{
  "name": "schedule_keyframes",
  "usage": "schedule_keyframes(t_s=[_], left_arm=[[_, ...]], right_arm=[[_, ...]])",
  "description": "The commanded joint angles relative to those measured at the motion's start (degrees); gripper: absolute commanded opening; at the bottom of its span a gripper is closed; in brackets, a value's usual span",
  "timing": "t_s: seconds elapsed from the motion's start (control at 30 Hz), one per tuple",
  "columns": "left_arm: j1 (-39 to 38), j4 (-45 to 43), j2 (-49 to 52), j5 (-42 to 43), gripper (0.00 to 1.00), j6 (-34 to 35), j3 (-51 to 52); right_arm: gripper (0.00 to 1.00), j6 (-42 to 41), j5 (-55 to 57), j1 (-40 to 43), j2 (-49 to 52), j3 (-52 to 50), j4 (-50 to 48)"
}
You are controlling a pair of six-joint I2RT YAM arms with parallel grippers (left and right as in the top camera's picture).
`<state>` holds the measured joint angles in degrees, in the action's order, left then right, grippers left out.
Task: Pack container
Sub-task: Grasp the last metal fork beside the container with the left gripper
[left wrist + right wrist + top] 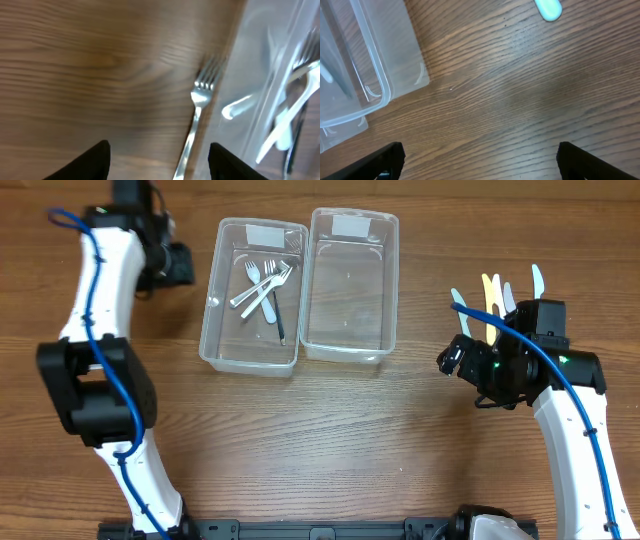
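Two clear plastic containers stand side by side at the table's back. The left container (210,310) holds several forks (265,285); the right container (392,290) looks empty. My left gripper (185,265) is open just left of the left container. In the left wrist view its fingers (160,160) straddle a metal fork (200,95) lying on the wood beside the container wall (270,75). My right gripper (462,370) is open and empty over bare wood (480,160), just in front of several pale plastic utensils (490,300).
The corner of the right container (375,75) shows at the left of the right wrist view. A pale blue utensil tip (550,9) shows at its top. Wooden tabletop (350,440) stretches in front of the containers.
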<state>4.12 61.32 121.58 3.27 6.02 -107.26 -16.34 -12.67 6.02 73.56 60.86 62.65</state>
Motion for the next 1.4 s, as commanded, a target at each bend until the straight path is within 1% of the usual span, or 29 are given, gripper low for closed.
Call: schedule_keyframes(t_s=[0.0, 0.27, 0.53, 0.87, 1.0, 1.13, 1.37], left_arm=[[-2.8, -3.3, -0.9, 0.8, 0.63, 0.6, 5.4], [-3.8, -11.1, -0.9, 0.8, 0.62, 0.8, 15.1], [-3.8, -15.2, -0.9, 0.8, 0.62, -2.8, 18.1], [-3.8, -20.4, -0.9, 0.6, 0.61, -9.5, 21.6], [-3.8, -20.9, -0.9, -1.5, 0.58, -10.1, 21.7], [-3.8, -20.8, -0.9, -5.4, 0.58, -10.4, 21.8], [-3.8, -21.4, -0.9, -6.7, 0.56, -11.8, 23.4]], right_arm=[[1.00, -0.2, 0.0, 0.2, -0.5, 1.6, 0.3], [1.00, -0.2, -0.1, 0.2, -0.5, 1.6, 1.0], [1.00, -0.2, -0.5, 0.2, -0.5, 1.6, 0.9], [1.00, -0.3, -1.9, 0.2, -0.5, 1.6, 1.1], [1.00, -0.3, -2.3, 0.2, -0.5, 1.6, 1.1], [1.00, -0.3, -4.4, 0.2, -0.5, 1.6, 0.9], [1.00, -0.5, -5.0, 0.2, -0.5, 1.6, 0.7]])
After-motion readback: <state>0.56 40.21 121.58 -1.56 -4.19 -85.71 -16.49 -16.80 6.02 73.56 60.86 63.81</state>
